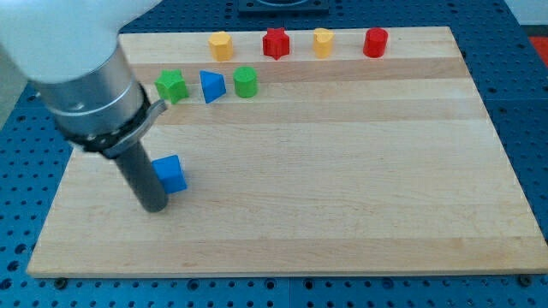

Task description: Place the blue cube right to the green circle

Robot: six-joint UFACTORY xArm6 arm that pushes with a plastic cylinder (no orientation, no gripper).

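My tip (154, 205) touched blue cube (171, 174) lower left, no jaws, gripping nothing. Off-centre push risked cube spinning away, missing green circle (246, 81) upper centre.

a single camera looked down at a slant from the board's near long edge, facing its far edge. it sat close enough that the wooden board (342, 171) filled nearly the whole view, blue table showing only at the margins. the arm loomed large at the view's upper left.
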